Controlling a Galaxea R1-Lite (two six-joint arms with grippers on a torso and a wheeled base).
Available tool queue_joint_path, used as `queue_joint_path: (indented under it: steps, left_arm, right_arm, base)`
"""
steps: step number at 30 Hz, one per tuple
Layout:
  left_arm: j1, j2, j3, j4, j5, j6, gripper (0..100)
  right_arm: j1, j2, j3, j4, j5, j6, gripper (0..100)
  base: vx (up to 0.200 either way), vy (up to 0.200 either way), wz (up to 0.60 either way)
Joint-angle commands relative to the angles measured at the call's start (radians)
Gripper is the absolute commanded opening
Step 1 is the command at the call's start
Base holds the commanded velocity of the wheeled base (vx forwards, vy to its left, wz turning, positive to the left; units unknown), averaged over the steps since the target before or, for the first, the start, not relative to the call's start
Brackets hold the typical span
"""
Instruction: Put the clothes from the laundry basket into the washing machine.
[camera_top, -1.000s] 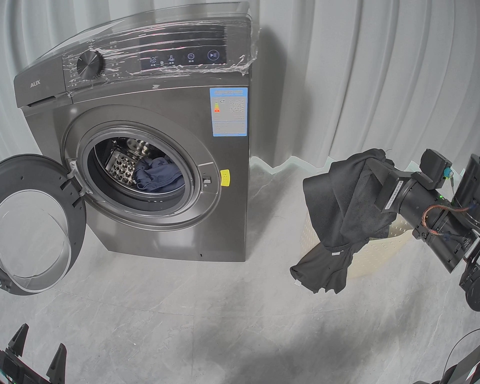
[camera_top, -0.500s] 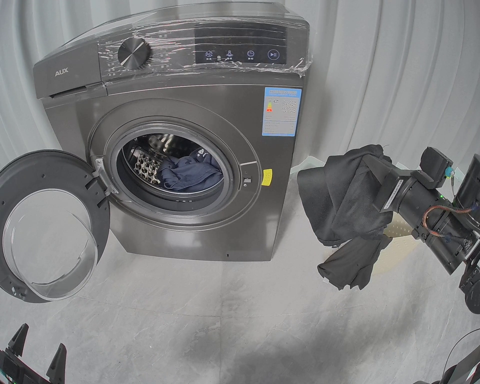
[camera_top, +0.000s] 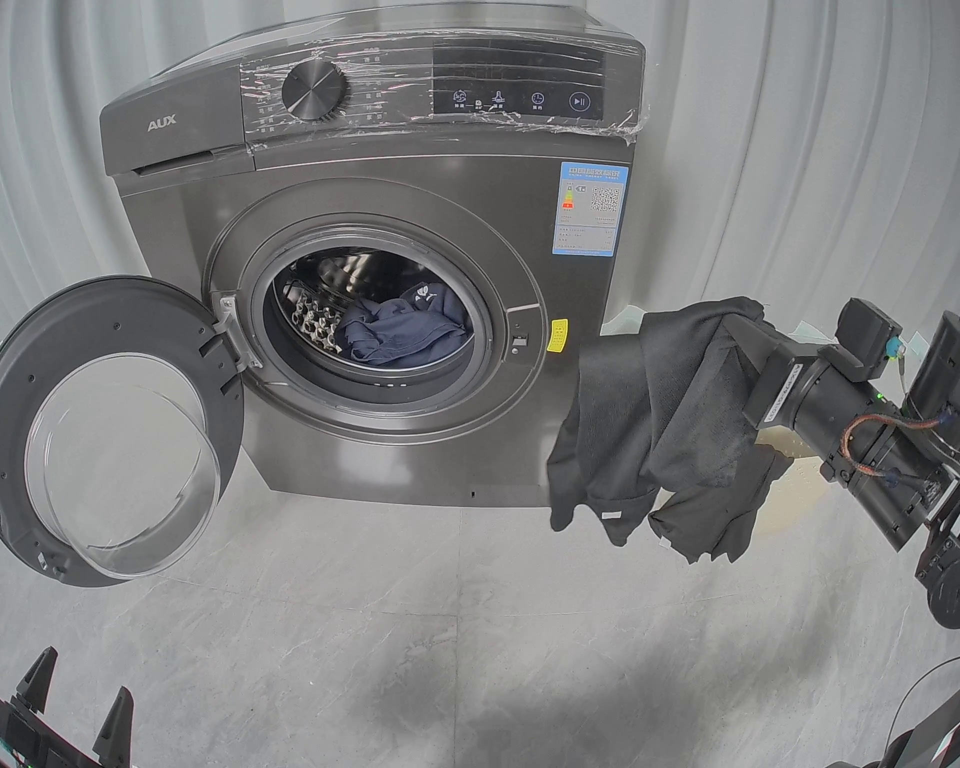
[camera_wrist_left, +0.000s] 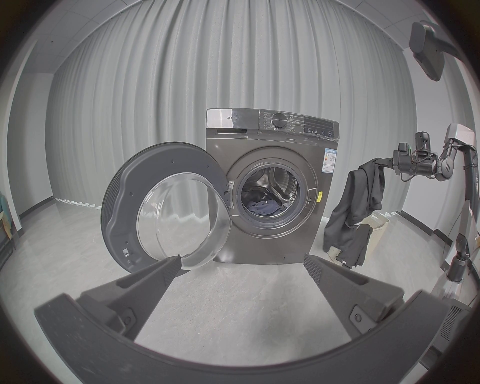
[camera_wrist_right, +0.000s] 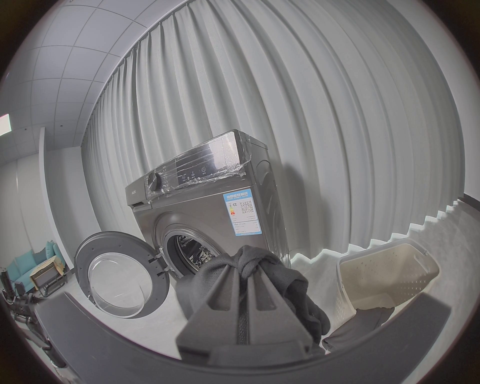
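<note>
The grey washing machine (camera_top: 400, 190) stands in front of me with its round door (camera_top: 100, 330) swung open to the left. A dark blue garment (camera_top: 405, 330) lies inside the drum. My right gripper (camera_top: 755, 365) is shut on a black garment (camera_top: 660, 420) that hangs in the air just right of the machine's front corner. In the right wrist view the fingers (camera_wrist_right: 243, 295) are pressed together with the black cloth (camera_wrist_right: 295, 295) bunched around them. My left gripper (camera_wrist_left: 241, 260) is open and holds nothing, low at the head view's bottom left (camera_top: 70, 700).
The cream laundry basket (camera_wrist_right: 390, 275) stands on the floor by the curtain, right of the machine, with dark cloth draped at its near rim. White curtains run behind everything. Bare grey floor (camera_top: 400, 620) stretches in front of the machine.
The head view has shifted, so the machine now sits more centred and nearer. The black garment has swung left toward the machine, its lower folds spreading out. The left gripper has moved along with the robot.
</note>
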Motion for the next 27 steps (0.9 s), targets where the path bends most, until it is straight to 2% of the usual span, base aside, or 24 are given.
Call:
queue_joint_path:
  steps: [1, 3, 18, 27]
  left_arm:
    - [0.000, -0.018, 0.015, 0.000, 0.000, -0.001, 100]
    - [0.000, -0.018, 0.015, 0.000, 0.000, -0.001, 100]
    - [0.000, -0.018, 0.015, 0.000, 0.000, -0.001, 100]
    - [0.000, -0.018, 0.015, 0.000, 0.000, -0.001, 100]
  right_arm:
    - [0.000, 0.005, 0.001, -0.001, 0.000, 0.000, 0]
    - [0.000, 0.009, 0.001, -0.001, 0.000, 0.000, 0]
    - [0.000, 0.012, 0.003, -0.001, 0.000, 0.001, 0]
    - [0.000, 0.015, 0.003, -0.001, 0.000, 0.001, 0]
  base:
    - [0.000, 0.000, 0.00]
    - [0.000, 0.000, 0.00]
    - [0.000, 0.200, 0.00]
    - [0.000, 0.000, 0.00]
